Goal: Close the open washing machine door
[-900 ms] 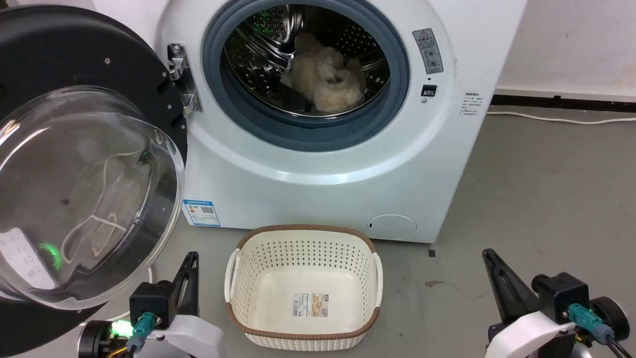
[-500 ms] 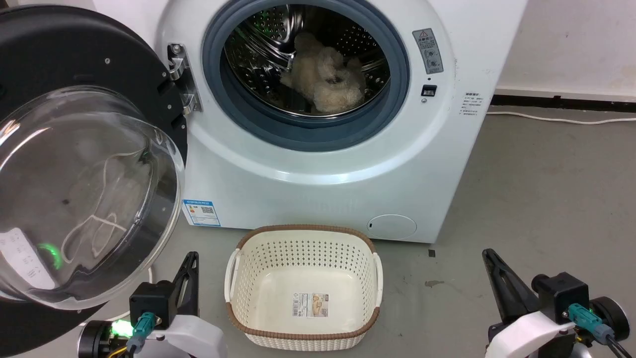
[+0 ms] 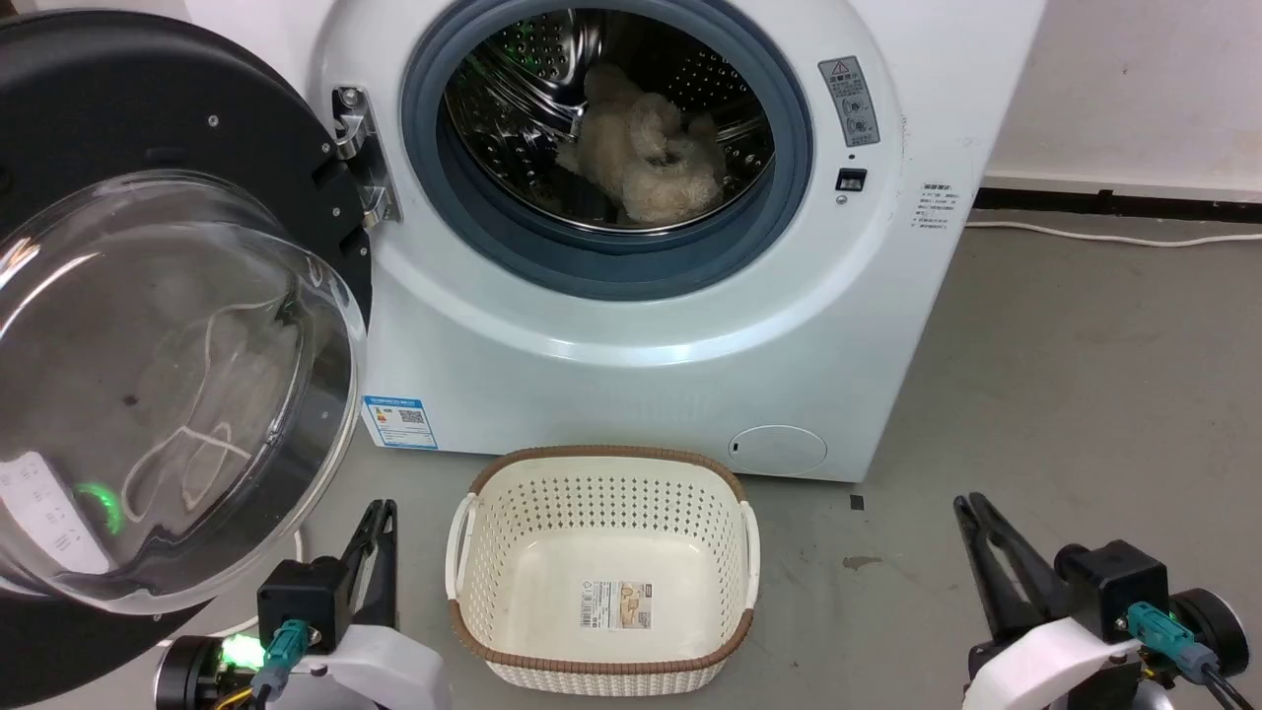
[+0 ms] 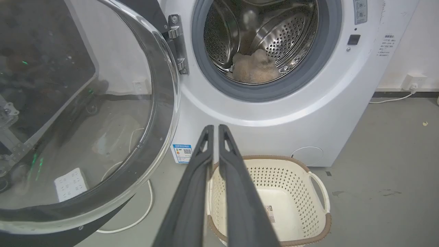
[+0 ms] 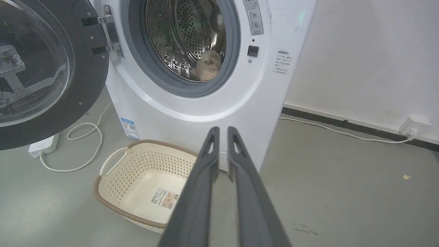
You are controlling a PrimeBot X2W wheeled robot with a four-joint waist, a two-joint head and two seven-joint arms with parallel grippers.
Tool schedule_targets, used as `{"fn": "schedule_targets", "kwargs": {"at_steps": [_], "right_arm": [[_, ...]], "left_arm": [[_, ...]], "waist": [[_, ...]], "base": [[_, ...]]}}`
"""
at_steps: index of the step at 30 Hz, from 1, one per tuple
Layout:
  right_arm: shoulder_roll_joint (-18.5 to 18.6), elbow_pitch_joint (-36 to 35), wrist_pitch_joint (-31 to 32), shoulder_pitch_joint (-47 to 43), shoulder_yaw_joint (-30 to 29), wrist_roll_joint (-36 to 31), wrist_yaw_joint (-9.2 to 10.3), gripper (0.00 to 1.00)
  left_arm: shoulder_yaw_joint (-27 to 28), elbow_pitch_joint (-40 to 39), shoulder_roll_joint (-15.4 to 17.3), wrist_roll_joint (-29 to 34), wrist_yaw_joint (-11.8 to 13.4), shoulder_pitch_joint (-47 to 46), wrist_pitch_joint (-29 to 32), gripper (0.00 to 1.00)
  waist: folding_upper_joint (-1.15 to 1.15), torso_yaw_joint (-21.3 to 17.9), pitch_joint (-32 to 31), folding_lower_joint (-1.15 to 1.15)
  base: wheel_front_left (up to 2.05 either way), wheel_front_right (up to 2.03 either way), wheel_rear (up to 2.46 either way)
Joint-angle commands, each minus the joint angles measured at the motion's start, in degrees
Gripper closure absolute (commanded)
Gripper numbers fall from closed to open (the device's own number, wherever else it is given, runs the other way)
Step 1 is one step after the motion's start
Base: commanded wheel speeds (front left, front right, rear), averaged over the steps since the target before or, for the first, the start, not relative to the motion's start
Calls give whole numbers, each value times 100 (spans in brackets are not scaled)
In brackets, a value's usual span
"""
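Two grippers, left (image 4: 215, 128) and right (image 5: 223, 130), jaws nearly together; washing machine door (image 3: 148, 325) open, stickers unreadable.

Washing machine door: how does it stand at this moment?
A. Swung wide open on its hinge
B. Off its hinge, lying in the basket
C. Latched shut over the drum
A: the washing machine door hangs open beside the washer, leaving the steel drum and the fluffy beige item exposed; the basket holds no door.
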State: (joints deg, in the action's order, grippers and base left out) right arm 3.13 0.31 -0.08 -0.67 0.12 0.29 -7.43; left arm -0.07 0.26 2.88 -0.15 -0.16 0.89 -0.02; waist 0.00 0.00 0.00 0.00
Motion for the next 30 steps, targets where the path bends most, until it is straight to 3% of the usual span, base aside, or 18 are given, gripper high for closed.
{"fn": "schedule_targets", "kwargs": {"at_steps": [1,16,30], "right_arm": [[0,0,0,-1,-1,0,0,0],[12,31,-182,-54,-21,132,-1,0],[4,30,-350,-139,15,190,-1,0]], "left_arm": [[-2,1,0,0,0,1,0,0],[-160,18,28,32,30,-28,-184,0],[-329,55,124,26,64,-17,-352,0]], "waist": [[0,0,0,0],[0,97,-10,0],[0,633,-70,0]], "base": [[0,0,0],[0,0,0],[0,0,0]]}}
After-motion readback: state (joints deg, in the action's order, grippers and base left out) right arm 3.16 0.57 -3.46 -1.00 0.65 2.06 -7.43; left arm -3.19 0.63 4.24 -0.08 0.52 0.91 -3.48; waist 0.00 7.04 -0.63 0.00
